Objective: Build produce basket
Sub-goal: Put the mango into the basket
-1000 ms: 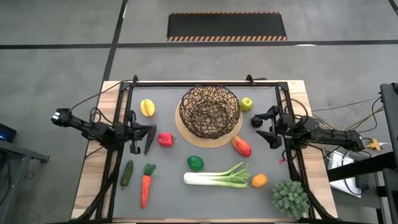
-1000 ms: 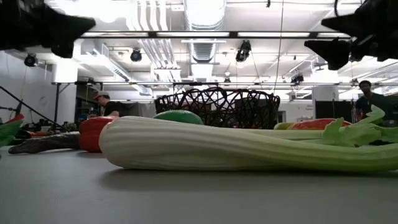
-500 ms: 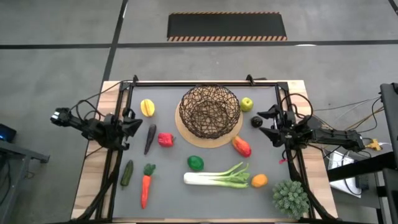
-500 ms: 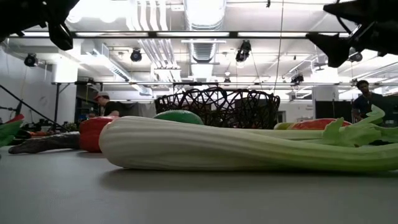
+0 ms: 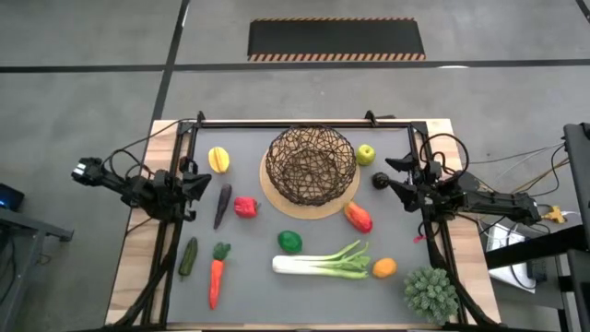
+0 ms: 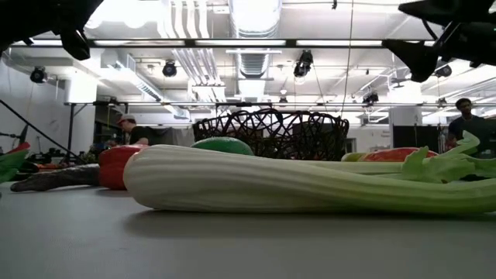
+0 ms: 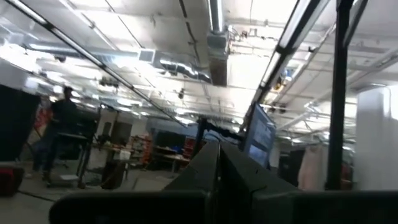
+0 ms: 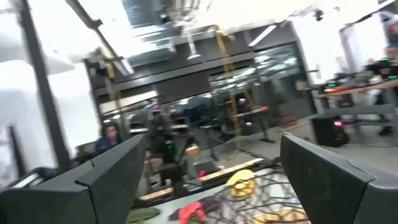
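Right gripper, fingers spread and empty beside a small dark round item, hovers right of the brown woven-wire basket, apparently staged for pickup; left gripper appears closed.

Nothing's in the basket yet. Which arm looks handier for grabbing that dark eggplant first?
Probably the left. The left gripper sits at the table's left edge, close beside the eggplant, while the right gripper hangs open beyond the basket.
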